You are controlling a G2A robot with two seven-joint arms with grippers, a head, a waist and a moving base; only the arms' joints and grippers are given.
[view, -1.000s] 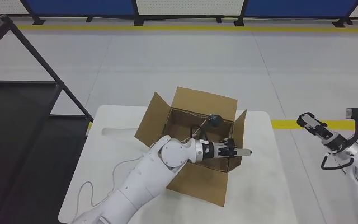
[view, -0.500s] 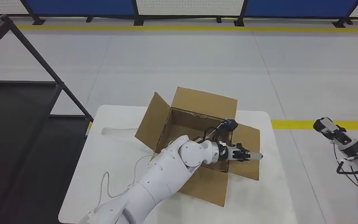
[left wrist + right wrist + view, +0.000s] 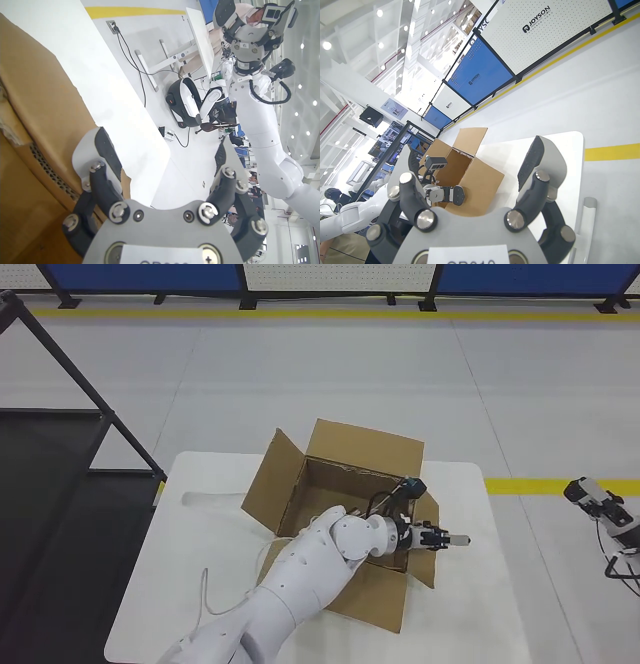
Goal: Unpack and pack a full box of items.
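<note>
Cardboard is what the open box [image 3: 325, 489] is made of. It is set a little askew near the middle of the white surface [image 3: 200, 529], with its flaps spread outward at 9, 12 and 3 o'clock. The box's mouth is crossed from 7 o'clock toward 3 o'clock by the left arm, so much of the inside is hidden and what is packed there cannot be made out. The left tool [image 3: 162, 135] is held just past the 3 o'clock flap [image 3: 37, 95], above bare surface, with its fingers spread apart and empty. One finger [image 3: 106, 145] is placed close against the flap's ragged edge, though contact cannot be confirmed. The right tool [image 3: 473, 147] is held well apart from the box, out over the grey floor [image 3: 330, 364] at 3 o'clock and off the surface; its fingers are likewise parted and empty. Around the surface, a black frame [image 3: 70, 374] is stood at 10 o'clock, a yellow floor line [image 3: 540, 485] is painted at 3 o'clock, and blue panels [image 3: 140, 276] are lined up far off at 12 o'clock
</note>
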